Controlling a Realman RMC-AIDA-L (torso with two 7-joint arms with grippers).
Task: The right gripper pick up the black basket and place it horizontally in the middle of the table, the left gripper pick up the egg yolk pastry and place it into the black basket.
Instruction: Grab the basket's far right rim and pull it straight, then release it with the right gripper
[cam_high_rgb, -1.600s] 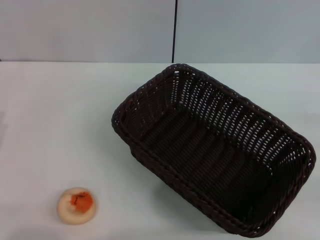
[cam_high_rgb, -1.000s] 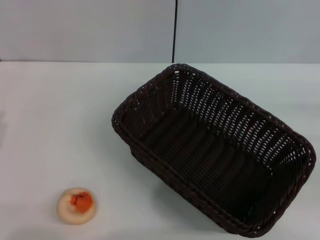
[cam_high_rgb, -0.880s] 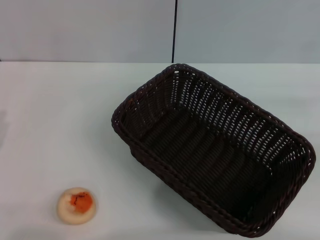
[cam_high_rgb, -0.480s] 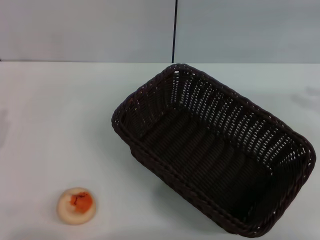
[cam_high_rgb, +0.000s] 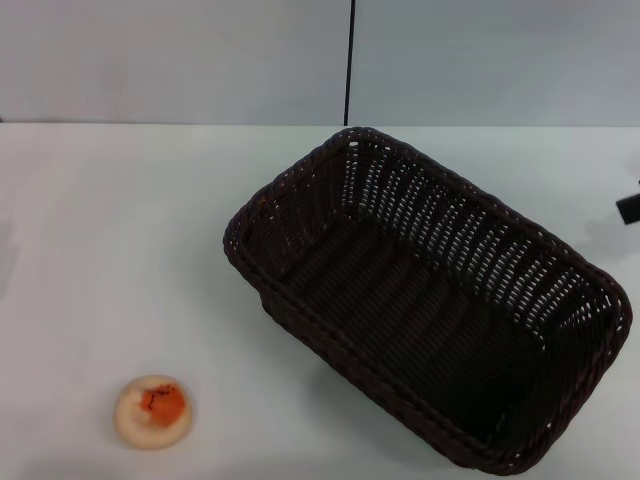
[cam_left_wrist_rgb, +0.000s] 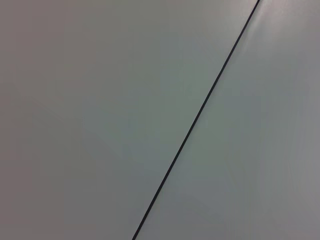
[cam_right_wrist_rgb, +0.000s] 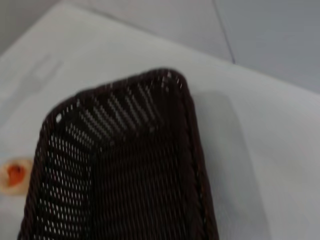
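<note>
The black basket (cam_high_rgb: 470, 240) lies empty and skewed on the right half of the white table (cam_high_rgb: 120, 230), its long side running from the middle toward the front right. The egg yolk pastry (cam_high_rgb: 153, 411) sits at the front left with its orange patch up, well apart from the basket. A small black piece of my right gripper (cam_high_rgb: 630, 207) shows at the right edge, beyond the basket's far right side. The right wrist view looks down on the basket's rim (cam_right_wrist_rgb: 187, 130), with the pastry (cam_right_wrist_rgb: 13, 173) to the left of it. My left gripper is out of view.
A grey wall with a dark vertical seam (cam_high_rgb: 350, 60) stands behind the table. The left wrist view shows only that wall and its seam (cam_left_wrist_rgb: 200, 110). Bare tabletop lies between the pastry and the basket.
A black piece of my right gripper has come into the head view at the right edge, where only a faint shadow showed before. The basket and the pastry have not moved.
</note>
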